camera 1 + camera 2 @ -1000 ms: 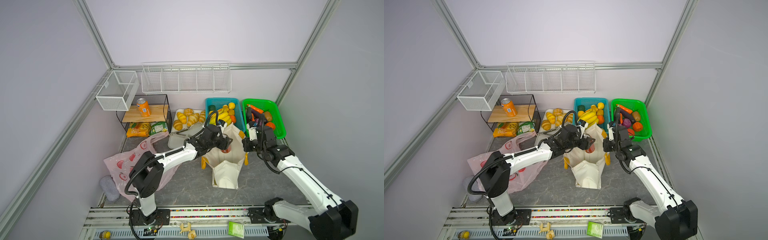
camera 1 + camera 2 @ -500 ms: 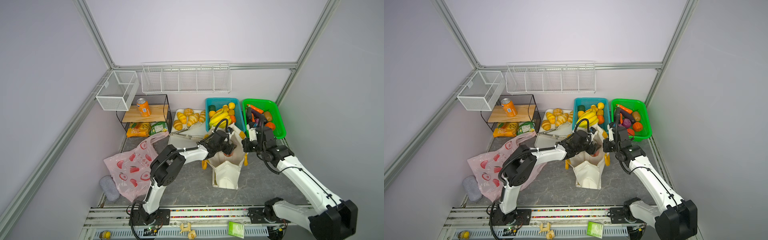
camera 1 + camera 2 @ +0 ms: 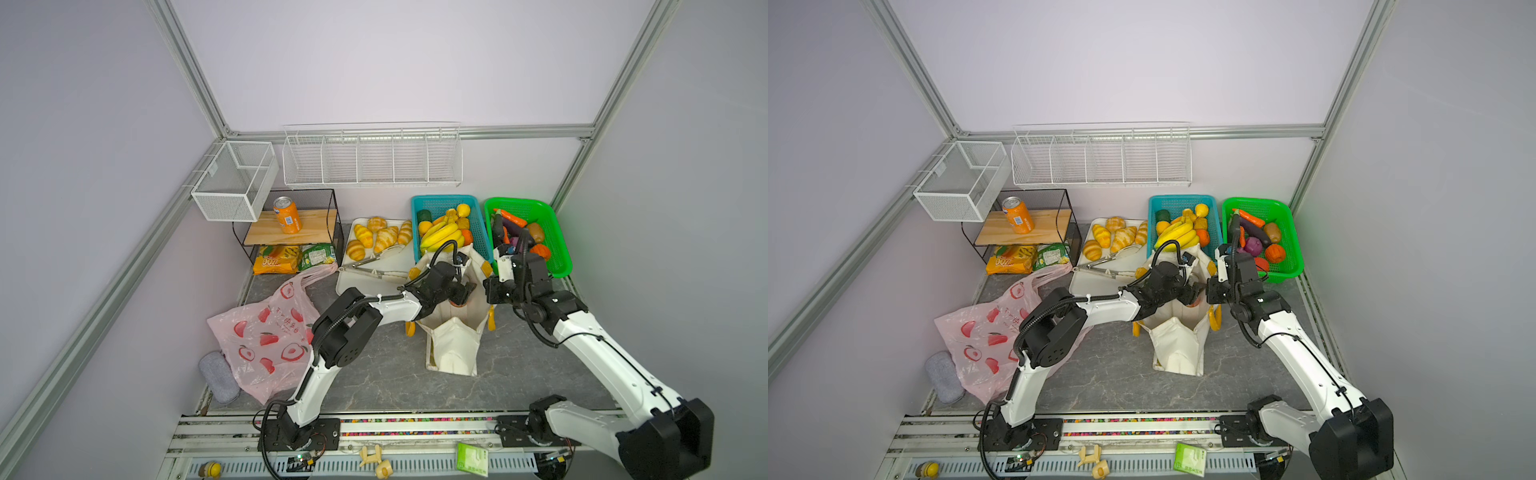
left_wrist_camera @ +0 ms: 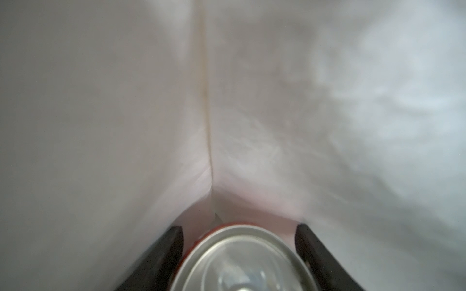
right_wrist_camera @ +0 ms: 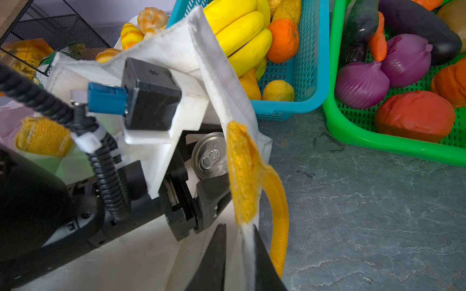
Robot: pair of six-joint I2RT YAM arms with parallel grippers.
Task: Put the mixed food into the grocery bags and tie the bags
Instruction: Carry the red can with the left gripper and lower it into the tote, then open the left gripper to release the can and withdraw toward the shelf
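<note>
- The left gripper (image 4: 238, 234) is clenched on the red cola can (image 5: 210, 155), with one black finger (image 4: 174, 241) on each side of the can. The gripper and can are down inside the canvas tote (image 3: 455, 345).
- The can looks rigid with smooth metal sides, so it is probably slippery and could dent under a hard squeeze. The pictures give no clue to whether it is full. The round wall at mid-height looks like the sound place to hold it, though the gripper has it near the top.
- The right gripper (image 5: 238, 228) is pinched on the tote's rim, just beside a yellow handle (image 5: 242, 176).
- The canvas is soft and would likely flop shut without that pinch. The woven handles look like the best place to grip for tying.
- There are two cans. One is in the left gripper, and the orange soda can (image 3: 286, 215) stands on the wooden shelf (image 3: 307, 232), well apart from both grippers.
- There are two bags. One is the tote at the grippers, and the pink plastic bag (image 3: 266, 340) lies well apart from them, beside the left arm. It is thin and probably tears and slips easily.
- One bunch of bananas (image 5: 242, 32) lies in the teal basket (image 3: 444, 198), near the right gripper.
- At least two oranges (image 5: 283, 40) lie beside the bunch, which hides any others.
</note>
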